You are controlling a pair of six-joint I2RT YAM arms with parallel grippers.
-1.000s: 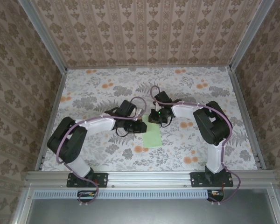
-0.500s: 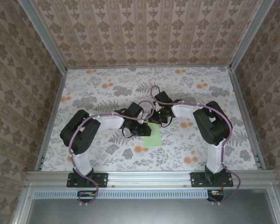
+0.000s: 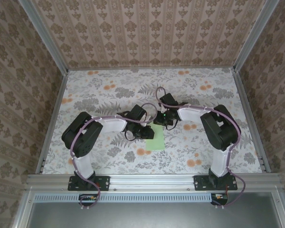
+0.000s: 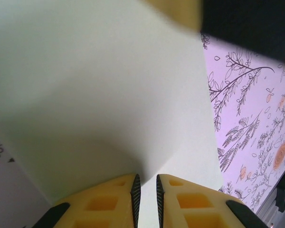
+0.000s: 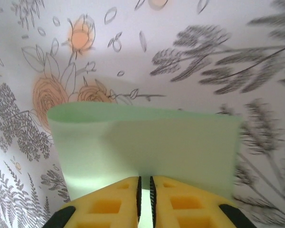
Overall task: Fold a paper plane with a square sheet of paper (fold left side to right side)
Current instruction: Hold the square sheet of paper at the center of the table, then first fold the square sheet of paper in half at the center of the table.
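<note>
Flowery tablecloth (image 3: 99, 95) all over the table, with brown patterned wallpaper (image 3: 147, 33) boxing it in on three sides. The pale green paper (image 3: 157, 141) lies about mid-table, a bit toward the near edge, right between the two arms.

In the right wrist view it's doubled over, with a soft rounded bend on one side rather than a sharp crease.

The left gripper (image 4: 146, 187) has its yellow fingers almost together, with just a thin slit between them. The paper's edge runs straight down into that slit, but it's pressing on the sheet, not pinching it. The right gripper (image 5: 144, 185) is the same deal: a very narrow gap, with green paper showing inside it, at the far end.

From the top camera, both grippers meet over the far end of the paper, the left one coming from its left side and the right one from its right side.
</note>
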